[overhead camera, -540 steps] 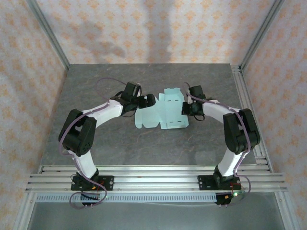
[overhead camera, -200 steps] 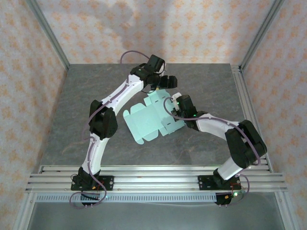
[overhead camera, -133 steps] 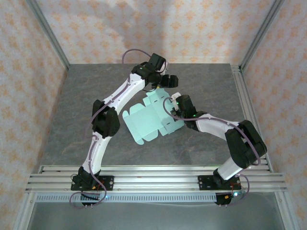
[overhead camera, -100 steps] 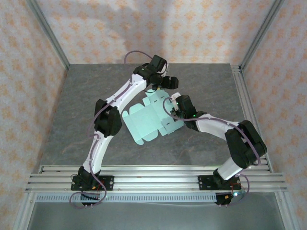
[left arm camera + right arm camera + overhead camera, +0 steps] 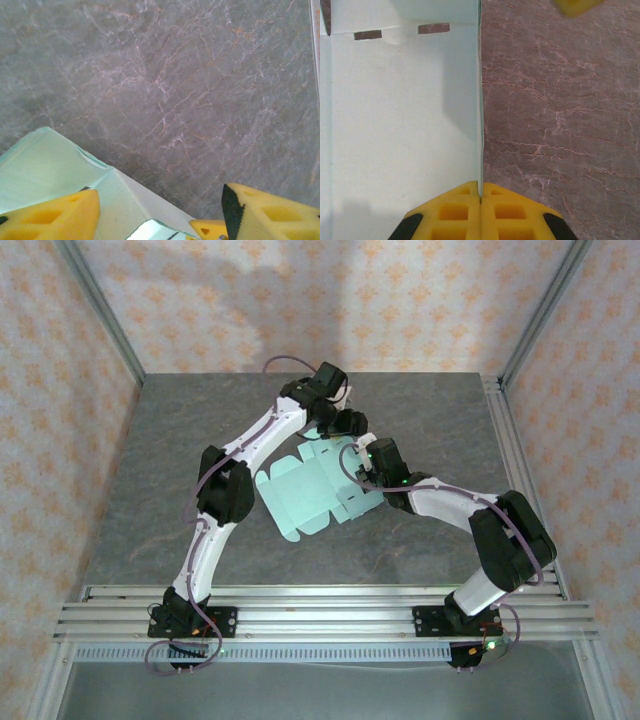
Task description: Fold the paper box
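Top external: the paper box [image 5: 310, 495], a mostly flat mint sheet, is laid mid-table [image 5: 150, 470]. The left gripper [image 5: 347, 424] is set at its far corner and the right gripper [image 5: 366, 458] at its right edge.
Left wrist: yellow fingers [image 5: 55, 220] are held apart astride a raised box flap, with nothing gripped.
Right wrist: fingers [image 5: 510, 210] are pinched shut on an upright wall's edge; two slots [image 5: 434, 28] are seen.

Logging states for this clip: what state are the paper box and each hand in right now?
paper box: mostly flat sheet, not yet folded into a box; one side panel lifted.
right hand: shut, pinching the edge of that lifted panel.
left hand: open, fingers apart over the sheet's far corner.
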Tool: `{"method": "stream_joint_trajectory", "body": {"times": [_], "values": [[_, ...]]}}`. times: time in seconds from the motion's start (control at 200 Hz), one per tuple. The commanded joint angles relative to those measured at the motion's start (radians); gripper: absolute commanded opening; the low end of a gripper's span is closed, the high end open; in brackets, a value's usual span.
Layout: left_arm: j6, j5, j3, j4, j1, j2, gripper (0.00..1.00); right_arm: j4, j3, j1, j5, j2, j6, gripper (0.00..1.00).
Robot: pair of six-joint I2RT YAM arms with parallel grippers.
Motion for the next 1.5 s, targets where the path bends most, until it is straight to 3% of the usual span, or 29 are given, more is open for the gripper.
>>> {"method": "stream_joint_trajectory", "body": {"times": [0.0, 0.475, 0.576, 0.661, 0.736, 0.806, 0.916, 1.001, 1.206, 1.491], "values": [[-0.005, 0.053, -0.013, -0.018, -0.009, -0.045, 0.62, -0.005, 0.033, 0.005, 0.023, -0.018, -0.014, 0.00], [-0.055, 0.083, -0.027, 0.001, -0.016, -0.042, 0.26, -0.014, 0.050, 0.005, 0.019, -0.006, -0.016, 0.00], [-0.052, 0.075, -0.027, -0.004, -0.016, -0.041, 0.27, -0.016, 0.053, 0.006, 0.023, -0.004, -0.014, 0.00], [-0.047, 0.055, -0.029, -0.010, -0.014, -0.046, 0.40, -0.018, 0.053, 0.005, 0.024, 0.000, -0.007, 0.00], [-0.053, 0.047, -0.043, 0.003, -0.012, -0.056, 0.43, -0.015, 0.052, 0.005, 0.027, 0.001, -0.003, 0.00], [-0.058, 0.051, -0.047, 0.012, -0.011, -0.061, 0.42, -0.013, 0.050, 0.006, 0.029, 0.001, 0.000, 0.00], [-0.062, 0.055, -0.045, 0.015, -0.011, -0.061, 0.27, -0.018, 0.052, 0.005, 0.027, 0.000, -0.001, 0.00], [-0.061, 0.048, -0.046, 0.010, -0.011, -0.063, 0.26, -0.027, 0.056, 0.005, 0.027, -0.001, 0.000, 0.00], [-0.059, -0.010, -0.085, 0.027, -0.010, -0.101, 0.51, -0.039, 0.059, 0.006, 0.045, 0.001, 0.005, 0.00], [-0.002, -0.191, -0.246, 0.098, -0.008, -0.271, 1.00, -0.125, 0.123, 0.006, 0.111, 0.053, 0.065, 0.00]]}}
